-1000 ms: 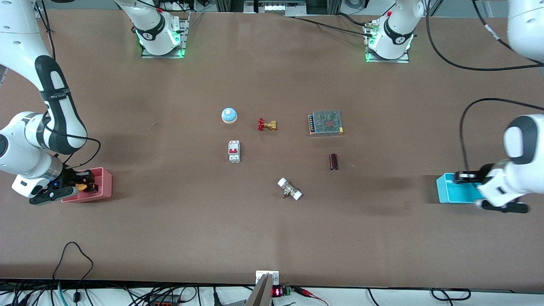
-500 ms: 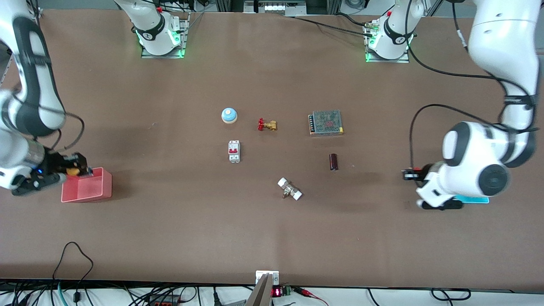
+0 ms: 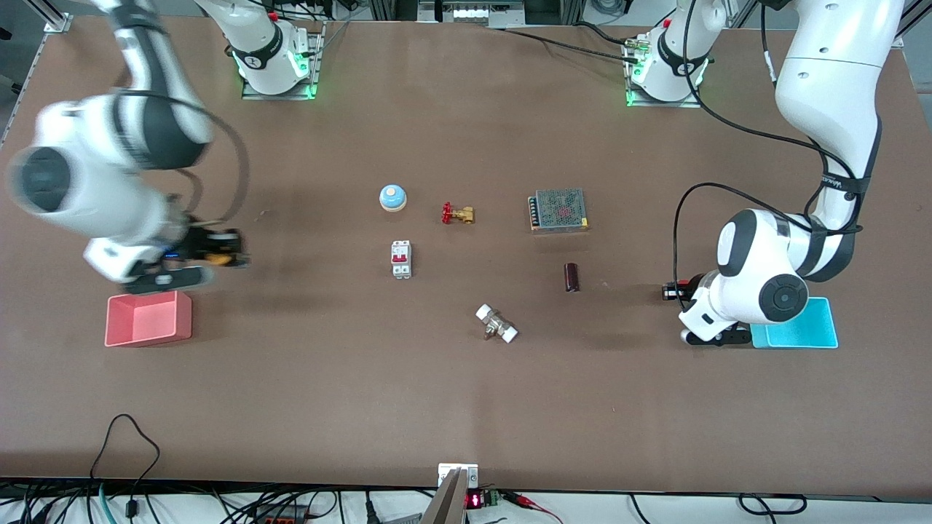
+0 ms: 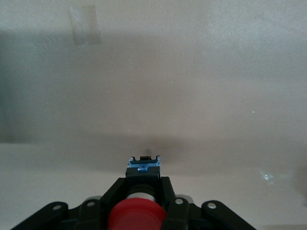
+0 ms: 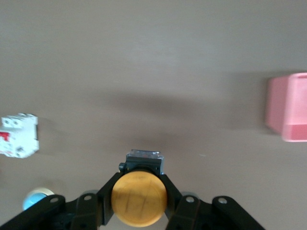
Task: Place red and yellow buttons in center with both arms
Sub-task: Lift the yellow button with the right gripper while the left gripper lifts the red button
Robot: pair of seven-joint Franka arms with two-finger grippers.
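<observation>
My right gripper [image 3: 220, 252] is shut on the yellow button [image 3: 216, 257] and holds it above bare brown tabletop [image 3: 306, 306], beside the pink tray toward the table's middle. In the right wrist view the orange-yellow cap [image 5: 139, 199] sits between the black fingers of that gripper [image 5: 140, 178]. My left gripper [image 3: 673, 292] is shut on the red button [image 3: 681, 287] over the table, beside the teal tray. In the left wrist view the red cap [image 4: 135, 216] and its black body with a blue end fill that gripper [image 4: 143, 184].
A pink tray [image 3: 148, 318] lies at the right arm's end and a teal tray [image 3: 801, 324] at the left arm's end. In the middle lie a blue bell [image 3: 392, 197], white breaker [image 3: 400, 258], brass valve [image 3: 457, 213], power supply [image 3: 558, 209], dark cylinder [image 3: 571, 276] and white-ended fitting [image 3: 496, 324].
My right gripper has lifted the yellow button out of the pink tray and swung toward the middle. My left gripper has left the teal tray with the red button, moving toward the middle.
</observation>
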